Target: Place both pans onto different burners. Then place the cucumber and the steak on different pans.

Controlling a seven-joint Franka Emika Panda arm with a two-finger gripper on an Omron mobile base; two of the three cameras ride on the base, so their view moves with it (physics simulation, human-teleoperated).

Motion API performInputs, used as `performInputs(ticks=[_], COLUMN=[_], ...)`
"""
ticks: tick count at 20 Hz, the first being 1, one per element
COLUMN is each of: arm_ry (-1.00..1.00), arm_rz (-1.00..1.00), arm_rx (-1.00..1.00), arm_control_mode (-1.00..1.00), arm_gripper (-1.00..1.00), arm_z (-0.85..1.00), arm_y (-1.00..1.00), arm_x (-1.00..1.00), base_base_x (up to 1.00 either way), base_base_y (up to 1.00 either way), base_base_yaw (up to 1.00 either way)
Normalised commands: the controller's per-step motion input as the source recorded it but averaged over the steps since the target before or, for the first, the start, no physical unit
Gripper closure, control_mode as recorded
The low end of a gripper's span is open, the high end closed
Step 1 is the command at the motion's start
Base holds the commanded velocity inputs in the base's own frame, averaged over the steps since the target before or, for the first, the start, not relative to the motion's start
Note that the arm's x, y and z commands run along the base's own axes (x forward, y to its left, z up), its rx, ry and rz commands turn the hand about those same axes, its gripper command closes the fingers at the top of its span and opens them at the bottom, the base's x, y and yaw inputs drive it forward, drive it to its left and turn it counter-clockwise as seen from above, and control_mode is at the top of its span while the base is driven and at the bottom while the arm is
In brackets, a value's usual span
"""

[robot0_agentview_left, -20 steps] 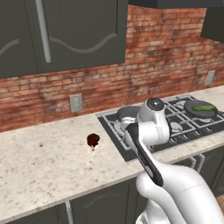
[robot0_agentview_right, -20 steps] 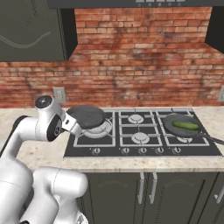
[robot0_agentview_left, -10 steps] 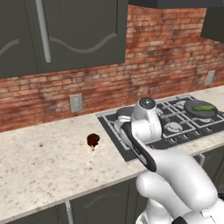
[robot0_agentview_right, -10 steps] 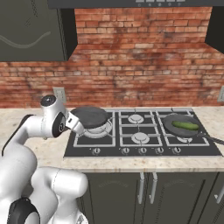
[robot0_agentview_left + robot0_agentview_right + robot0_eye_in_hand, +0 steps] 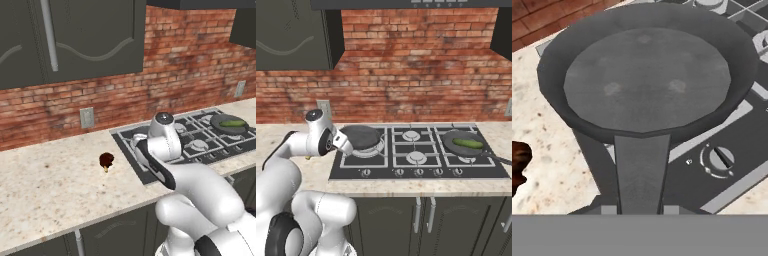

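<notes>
And here is the gripper (image 5: 641,209) pinched tight on the handle of the near pan (image 5: 647,75), its jaws pressed against the flat dark handle that runs straight up the middle of the hand view. In the right base view that pan (image 5: 361,136) sits over the left burner (image 5: 368,150) of the black cooktop (image 5: 421,172), with the white arm reaching in from the left and the gripper (image 5: 344,142) at the pan's left edge. The pan is bare inside, nothing but grey. Over on the far right of the cooktop the other pan (image 5: 465,143) rests on its burner, the bright green cucumber (image 5: 467,143) lying across it. From the left base view the same cucumber (image 5: 233,122) shows in that pan (image 5: 228,123) at the far end. The steak (image 5: 106,160) lies out on the speckled counter (image 5: 55,190), left of the cooktop and well apart from both pans; in the hand view the steak (image 5: 519,162) peeks in at the left edge
</notes>
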Motion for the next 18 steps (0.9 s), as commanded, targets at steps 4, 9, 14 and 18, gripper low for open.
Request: performInputs(ticks=[4,9,14,18], arm_ry=[0.00,0.00,0.00,0.00], arm_rz=[0.00,0.00,0.00,0.00], arm_rx=[0.00,0.00,0.00,0.00], arm_control_mode=[-1.00,-1.00,-1.00,-1.00], arm_gripper=[1.00,1.00,1.00,1.00], arm_z=[-0.18,-0.14,-0.17,-0.17], arm_y=[0.00,0.00,0.00,0.00], arm_x=[0.07,0.22,0.30,0.34], base_base_x=[0.00,0.00,0.00,0.00], base_base_y=[0.00,0.00,0.00,0.00], base_base_yaw=[0.00,0.00,0.00,0.00])
